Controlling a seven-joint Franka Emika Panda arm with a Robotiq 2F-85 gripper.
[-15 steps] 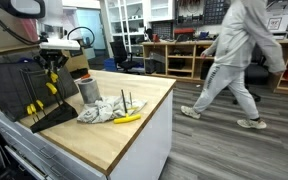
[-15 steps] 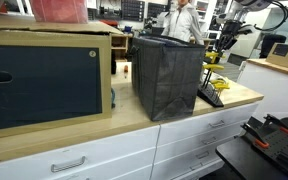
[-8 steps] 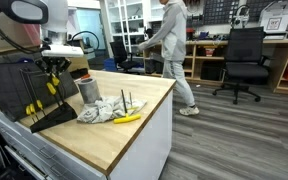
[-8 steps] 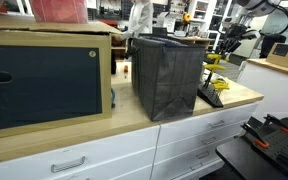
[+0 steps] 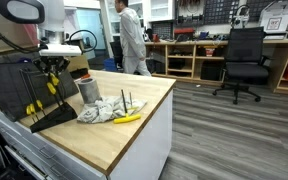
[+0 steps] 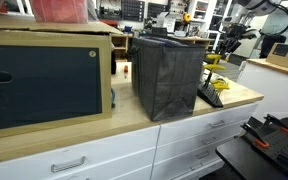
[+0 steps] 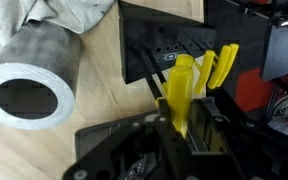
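So the wooden surface (image 5: pixel 134 140) takes up most of the shot, with white drawers under it. At the far left end there's a black fabric bin (image 6: pixel 169 75), and in an exterior view you can see a cardboard box (image 6: pixel 44 75) with a dark front panel next to it. Way off in the background a person (image 5: pixel 132 35) is walking across the room, and an office chair (image 5: pixel 244 50) sits over on the right.

Just beside the bin is a black tool rack (image 5: pixel 54 115) with slots in it. Near that is a grey metal cylinder (image 7: pixel 34 85), standing upright with its open end up. A crumpled white cloth (image 5: pixel 102 110) lies up against the cylinder, on the side away from the rack, with a yellow thing (image 5: pixel 127 118) on its near edge.

The hand (image 7: pixel 184 125) hangs right over the rack. In the wrist view the fingers are pulled in most of the way with a yellow-handled tool (image 7: pixel 181 85) between them. As far as I can tell they're pinching the handle, though the contact itself is hard to make out. The tool stands upright at the rack, shaft pointing down toward the slots. I can't tell if the tip is seated in one. A few more yellow handles (image 7: pixel 219 65) stick up from the rack just to the right of it.
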